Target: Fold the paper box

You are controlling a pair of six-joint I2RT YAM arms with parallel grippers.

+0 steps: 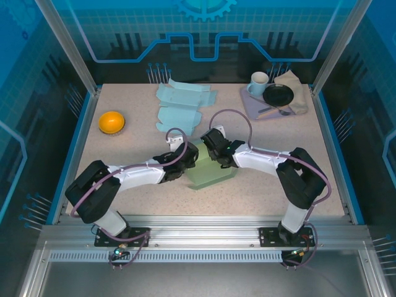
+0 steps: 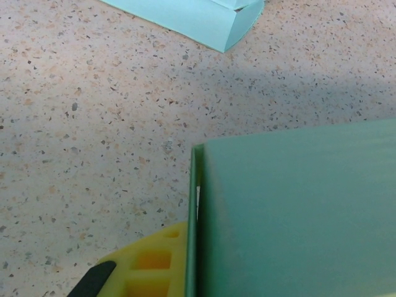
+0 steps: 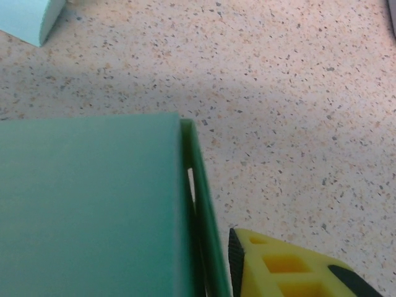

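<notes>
A green paper box (image 1: 211, 172) stands in the middle of the table with both grippers at its far side. My left gripper (image 1: 187, 159) is at the box's left wall. In the left wrist view its yellow finger (image 2: 148, 266) lies flat against the outside of the thin side flap (image 2: 193, 210), and the other finger is hidden behind the box (image 2: 297, 216). My right gripper (image 1: 214, 150) is at the right wall. There its black-padded finger (image 3: 238, 263) stands just outside the right flap (image 3: 201, 204), and its other finger is hidden by the box (image 3: 93, 204).
Flat pale-blue box blanks (image 1: 180, 102) lie at the back centre. An orange bowl (image 1: 111, 122) sits at the left. A tray (image 1: 253, 108) at the back right holds a mug (image 1: 258, 83) and a black plate (image 1: 278, 94) on a cloth.
</notes>
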